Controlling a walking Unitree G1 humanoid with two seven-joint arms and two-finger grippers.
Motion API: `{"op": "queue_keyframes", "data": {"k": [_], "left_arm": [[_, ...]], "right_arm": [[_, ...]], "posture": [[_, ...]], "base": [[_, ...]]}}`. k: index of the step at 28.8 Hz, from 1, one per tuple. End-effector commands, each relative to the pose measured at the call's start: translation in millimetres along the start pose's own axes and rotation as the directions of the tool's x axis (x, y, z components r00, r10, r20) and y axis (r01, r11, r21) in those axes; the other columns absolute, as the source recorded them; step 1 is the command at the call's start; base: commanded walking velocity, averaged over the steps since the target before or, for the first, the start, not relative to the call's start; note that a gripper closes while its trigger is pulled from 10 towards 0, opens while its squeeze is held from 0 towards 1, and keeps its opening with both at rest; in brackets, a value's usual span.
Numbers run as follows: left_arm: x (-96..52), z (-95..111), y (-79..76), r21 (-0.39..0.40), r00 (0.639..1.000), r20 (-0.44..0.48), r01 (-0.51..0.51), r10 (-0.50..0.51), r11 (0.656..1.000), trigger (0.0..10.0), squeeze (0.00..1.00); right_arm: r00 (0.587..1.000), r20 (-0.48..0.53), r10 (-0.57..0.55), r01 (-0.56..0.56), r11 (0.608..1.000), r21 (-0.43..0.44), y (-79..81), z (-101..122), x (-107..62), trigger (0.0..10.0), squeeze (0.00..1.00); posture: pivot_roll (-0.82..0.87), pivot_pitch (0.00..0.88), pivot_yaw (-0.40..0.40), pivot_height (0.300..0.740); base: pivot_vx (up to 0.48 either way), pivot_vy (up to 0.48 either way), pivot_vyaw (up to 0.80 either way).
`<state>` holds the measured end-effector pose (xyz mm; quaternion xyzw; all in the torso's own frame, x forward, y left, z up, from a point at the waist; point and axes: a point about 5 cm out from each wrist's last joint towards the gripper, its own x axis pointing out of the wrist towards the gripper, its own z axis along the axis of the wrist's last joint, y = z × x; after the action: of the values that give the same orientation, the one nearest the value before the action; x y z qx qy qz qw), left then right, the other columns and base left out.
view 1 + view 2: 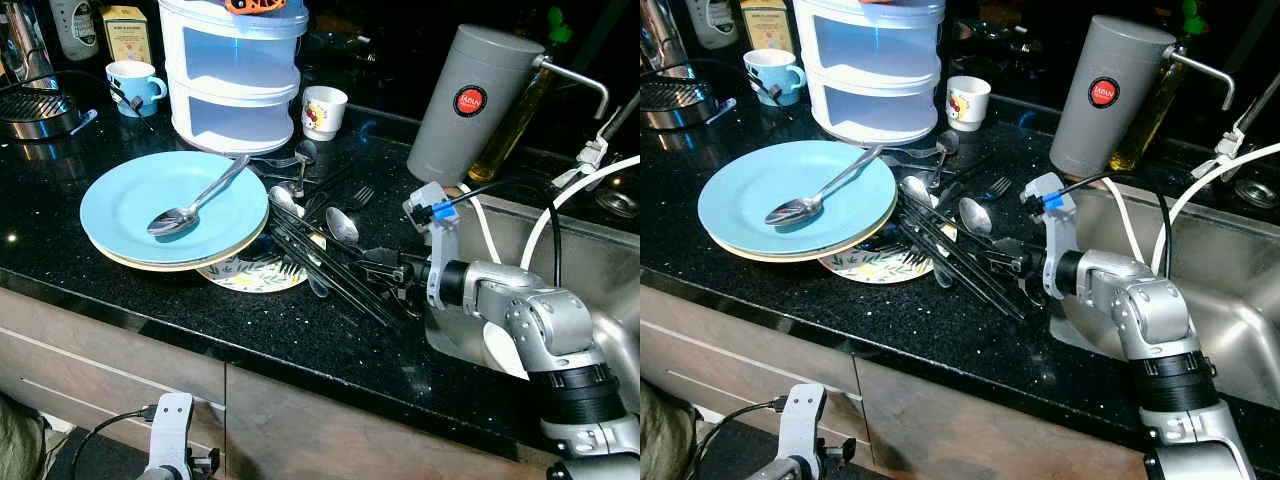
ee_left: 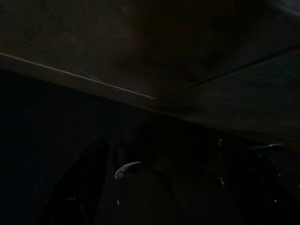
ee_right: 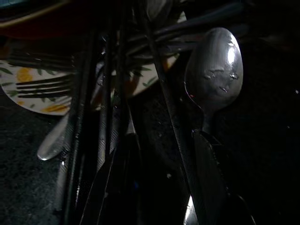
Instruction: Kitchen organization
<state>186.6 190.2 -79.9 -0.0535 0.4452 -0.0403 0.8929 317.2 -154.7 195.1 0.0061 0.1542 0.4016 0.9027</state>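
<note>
Where black granite glitters, right gripper [image 1: 385,268] — jaw state unclear — touches steel cutlery [image 1: 330,255].

Grey thermos [image 1: 468,103], oil bottle [image 1: 510,130], kettle [image 1: 22,45]

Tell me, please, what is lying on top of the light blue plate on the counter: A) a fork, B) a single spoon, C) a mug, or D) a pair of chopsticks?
B: a single spoon rests on the light blue plate, its bowl near the plate's middle and its handle running up past the rim toward the white tiered container; the forks and dark chopsticks lie off the plate beside it.
</note>
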Motion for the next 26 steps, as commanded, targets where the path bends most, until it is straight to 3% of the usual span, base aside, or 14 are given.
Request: {"op": "queue_keyframes", "data": {"k": [1, 8, 9, 10, 11, 18, 26], "left_arm": [[0.3, -6, -5.1, 0.007, 1.0, -0.021, 0.018, -0.018, 1.0, 10.0, 0.0], [0.5, -5, -5.2, 0.005, 1.0, -0.017, 0.018, -0.018, 1.0, 10.0, 0.0], [0.5, -5, -5.3, 0.005, 1.0, -0.017, 0.018, -0.018, 1.0, 10.0, 0.0], [0.5, -5, -5.3, 0.005, 1.0, -0.017, 0.018, -0.018, 1.0, 10.0, 0.0], [0.6, -4, -5.3, 0.003, 1.0, -0.015, 0.018, -0.018, 1.0, 10.0, 0.0], [0.7, -5, -6.0, 0.003, 1.0, -0.015, 0.019, -0.019, 1.0, 10.0, 0.0], [0.5, -5, -6.0, 0.006, 1.0, -0.018, 0.02, -0.02, 1.0, 10.0, 0.0]], "right_arm": [[1.0, -0.011, -0.011, 0.011, 1.0, 0.008, -2.0, -2, -5.2, 10.0, 0.0], [0.994, -0.102, -0.049, 0.044, 0.998, -0.055, -1.6, -13, -2.4, 10.0, 0.0], [0.992, -0.115, -0.054, 0.049, 0.998, -0.048, -1.3, -15, -1.2, 3.8, 0.0], [0.992, -0.115, -0.054, 0.049, 0.998, -0.048, -1.3, -15, -1.2, 3.8, 0.0], [0.991, -0.122, -0.061, 0.055, 0.997, -0.045, -1.3, -16, -0.4, 0.0, 0.0], [0.992, -0.105, -0.074, 0.071, 0.997, -0.027, -3.3, -13, -0.8, 0.0, 0.0], [0.998, -0.015, -0.054, 0.054, 0.999, -0.007, -1.3, -2, 0.3, 0.0, 0.0]], "posture": [[0.08, 0.013, -0.079, 0.74], [0.08, 0.013, -0.079, 0.74], [0.08, 0.014, -0.08, 0.74], [0.08, 0.014, -0.08, 0.74], [0.08, 0.013, -0.08, 0.74], [0.08, 0.013, -0.082, 0.74], [0.08, 0.011, -0.081, 0.74]], "base": [[0.0, 0.0, 0.0], [0.0, 0.0, 0.0], [0.0, 0.0, 0.0], [0.0, 0.0, 0.0], [0.0, 0.0, 0.0], [0.0, 0.0, 0.0], [0.0, 0.0, 0.0]]}}
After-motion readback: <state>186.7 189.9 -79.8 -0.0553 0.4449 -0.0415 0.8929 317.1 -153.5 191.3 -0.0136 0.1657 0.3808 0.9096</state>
